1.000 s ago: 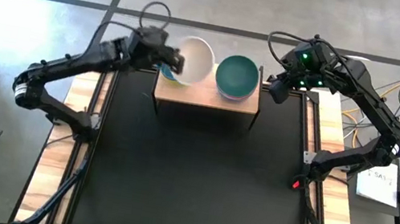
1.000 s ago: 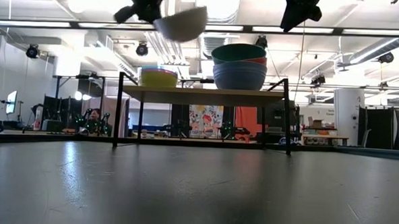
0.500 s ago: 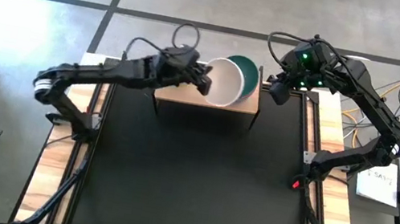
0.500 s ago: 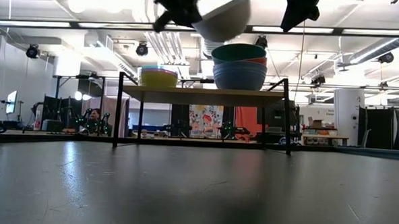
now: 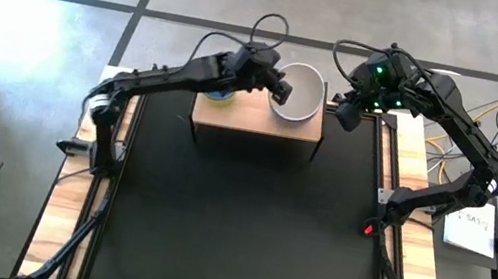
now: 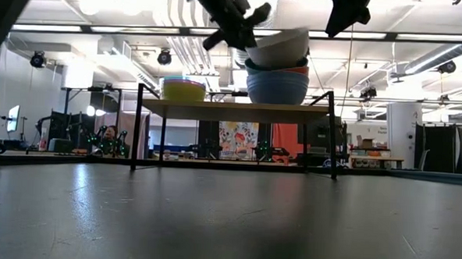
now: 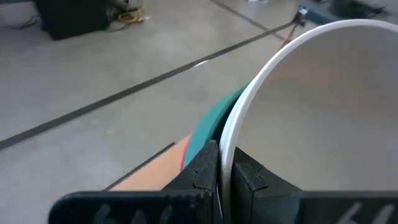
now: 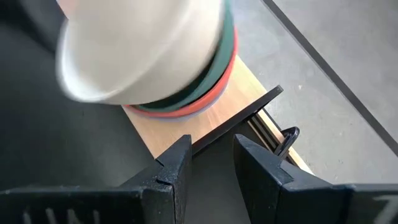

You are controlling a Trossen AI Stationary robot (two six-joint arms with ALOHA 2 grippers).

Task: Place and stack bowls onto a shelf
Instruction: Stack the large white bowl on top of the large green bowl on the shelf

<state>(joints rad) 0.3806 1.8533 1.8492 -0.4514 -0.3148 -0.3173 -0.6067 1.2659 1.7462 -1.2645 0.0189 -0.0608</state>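
**White bowl over the right-hand stack, not released yet**

White bowl is pinched by its rim in the left end effector, fingers clamped on the wall, seen clearly in the left wrist view. Low view shows it tilted, sitting on or just above the teal bowl, which tops the red bowl and the lavender-blue bowl on the wooden shelf. Can't tell if it is already touching the teal rim.

Second, shorter stack with a blue bowl on top stands at the shelf's other end, well apart.

Right end effector hangs above and just beside the tall stack, jaws partly open, holding nothing; right wrist view shows empty fingers.

Step in hand, as I read it: nesting the white bowl into the tall stack.

Next move calls for: level the bowl, centre it over the teal one, lower until seated, then open and back out along the rim. Risk: the tilt could catch an edge and nudge the stack.
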